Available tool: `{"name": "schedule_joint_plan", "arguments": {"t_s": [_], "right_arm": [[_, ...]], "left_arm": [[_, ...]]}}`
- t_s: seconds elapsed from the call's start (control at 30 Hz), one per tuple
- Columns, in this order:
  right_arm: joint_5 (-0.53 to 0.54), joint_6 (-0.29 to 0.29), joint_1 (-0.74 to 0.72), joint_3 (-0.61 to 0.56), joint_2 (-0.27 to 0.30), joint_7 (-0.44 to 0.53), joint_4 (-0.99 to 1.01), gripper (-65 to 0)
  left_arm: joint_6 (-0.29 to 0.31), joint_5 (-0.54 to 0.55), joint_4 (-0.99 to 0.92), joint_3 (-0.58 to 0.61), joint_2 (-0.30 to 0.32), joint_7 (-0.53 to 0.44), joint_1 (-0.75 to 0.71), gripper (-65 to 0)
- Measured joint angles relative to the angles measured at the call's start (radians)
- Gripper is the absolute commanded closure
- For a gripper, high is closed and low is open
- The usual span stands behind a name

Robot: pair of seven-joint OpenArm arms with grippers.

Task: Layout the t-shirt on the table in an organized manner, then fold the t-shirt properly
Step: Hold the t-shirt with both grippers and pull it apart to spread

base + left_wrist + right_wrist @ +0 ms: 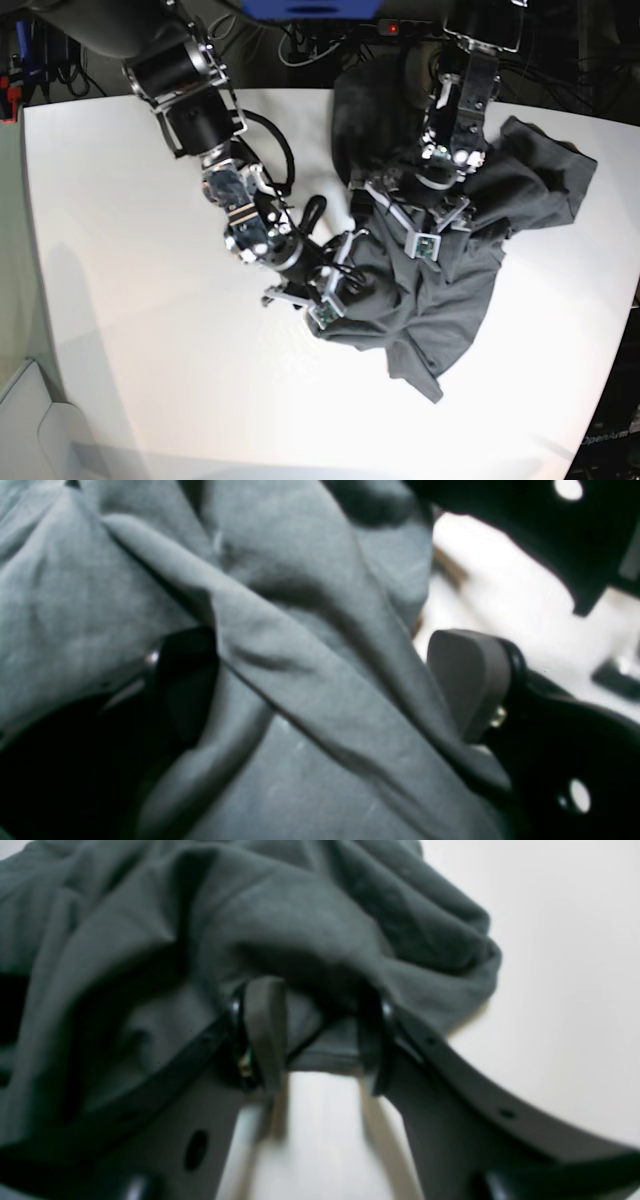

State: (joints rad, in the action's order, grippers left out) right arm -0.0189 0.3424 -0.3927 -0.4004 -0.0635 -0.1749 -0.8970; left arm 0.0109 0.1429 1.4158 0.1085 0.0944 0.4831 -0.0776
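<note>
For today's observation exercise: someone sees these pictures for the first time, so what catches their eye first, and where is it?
First, the dark grey t-shirt, bunched in a rumpled heap right of centre on the white table. Next, two black arms reaching into it: the right claw at the heap's near-left edge with cloth between its fingers, and the left claw spread wide with folds draped across it.

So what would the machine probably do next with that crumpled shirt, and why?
Probably close the left tool on the fold lying between its open pads. The t-shirt is still a bunched heap on the table, and the right tool already has cloth between its pads, so both could then spread it.
</note>
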Motion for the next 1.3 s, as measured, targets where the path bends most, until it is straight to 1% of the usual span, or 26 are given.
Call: {"name": "schedule_joint_plan", "arguments": {"t_s": [0.27, 0.43, 0.8, 0.93, 1.1, 1.13, 1.2, 1.27, 1.3], "right_arm": [[0.0, 0.0, -0.009, 0.0, 0.024, 0.0, 0.011, -25.3], [0.0, 0.0, -0.005, 0.001, 0.05, 0.003, -0.033, -25.6], [0.0, 0.0, -0.005, -0.002, 0.045, 0.003, -0.035, -25.6], [0.001, -0.001, -0.011, -0.002, 0.033, 0.004, 0.043, -25.2], [0.008, -0.003, -0.011, -0.004, 0.011, 0.14, 0.134, -25.2], [0.008, -0.003, -0.011, -0.004, 0.011, 0.158, 0.144, -25.1], [0.008, -0.003, -0.011, -0.004, 0.011, 0.162, 0.147, -24.8], [0.008, -0.003, -0.011, -0.004, 0.011, 0.162, 0.147, -20.1], [0.008, -0.003, -0.011, -0.004, 0.011, 0.162, 0.147, -15.5]], "left_arm": [[0.0, 0.0, 0.0, 0.0, 0.003, 0.002, 0.0, -65.0], [0.008, 0.004, 0.0, 0.0, 0.026, 0.002, 0.0, -65.0], [0.0, 0.004, 0.0, -0.002, 0.024, 0.002, 0.0, -65.0], [0.001, 0.004, 0.001, -0.002, 0.024, 0.002, 0.0, -65.0], [0.0, 0.004, 0.001, -0.002, 0.024, 0.003, 0.001, -65.0], [0.001, 0.004, 0.001, -0.002, 0.024, 0.003, 0.001, -65.0], [0.0, 0.004, 0.001, -0.002, 0.024, 0.003, 0.0, -65.0], [0.0, 0.003, 0.001, -0.002, 0.024, 0.003, 0.0, -65.0], [0.0, 0.004, 0.001, -0.002, 0.024, 0.003, 0.0, -65.0]]}}
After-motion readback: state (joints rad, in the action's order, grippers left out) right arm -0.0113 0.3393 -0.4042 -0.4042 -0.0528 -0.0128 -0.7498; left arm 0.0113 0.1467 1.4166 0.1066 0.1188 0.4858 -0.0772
